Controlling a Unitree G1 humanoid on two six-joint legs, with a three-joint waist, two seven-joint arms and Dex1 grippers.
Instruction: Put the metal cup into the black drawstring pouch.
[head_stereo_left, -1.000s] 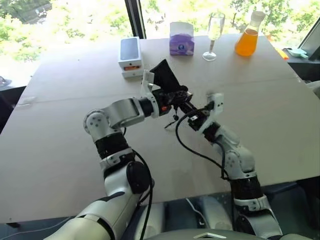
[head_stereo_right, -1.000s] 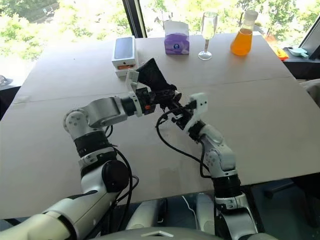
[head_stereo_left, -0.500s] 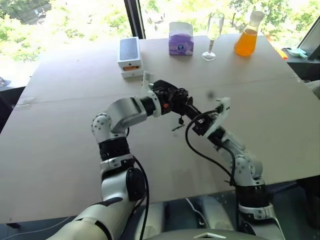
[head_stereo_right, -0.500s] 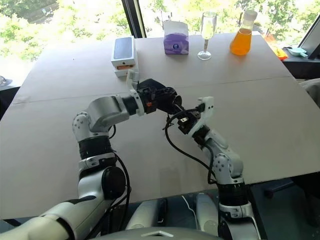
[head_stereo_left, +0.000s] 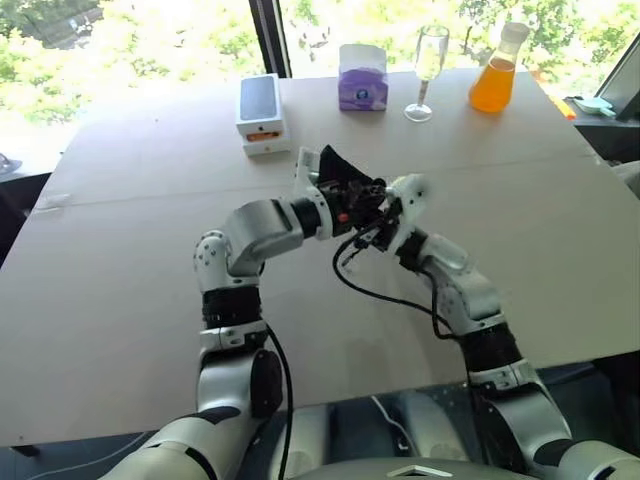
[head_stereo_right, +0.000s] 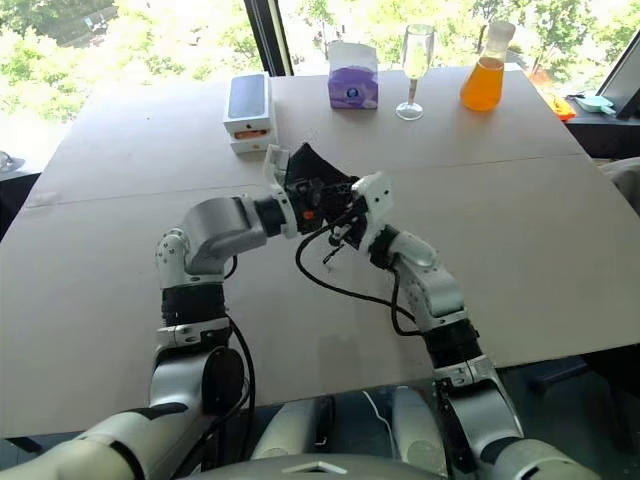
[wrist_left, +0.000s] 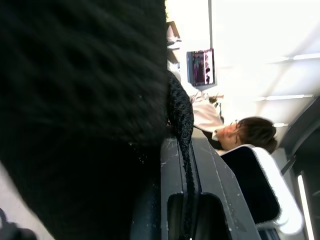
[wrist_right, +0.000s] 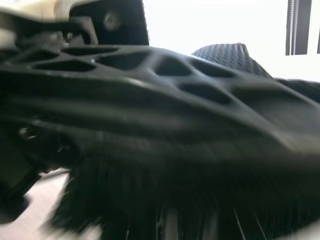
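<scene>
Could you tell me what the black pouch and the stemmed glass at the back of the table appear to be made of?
The black drawstring pouch looks like soft woven fabric: matte, with a knit-like weave in the left wrist view. The stemmed glass appears to be clear glass, since the background shows through it.

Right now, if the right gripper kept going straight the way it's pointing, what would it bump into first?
Most likely the black drawstring pouch, held up in the left gripper. The right gripper points straight at it from close by, with dark mesh fabric right ahead in the right wrist view. Whether they already touch is unclear.
</scene>
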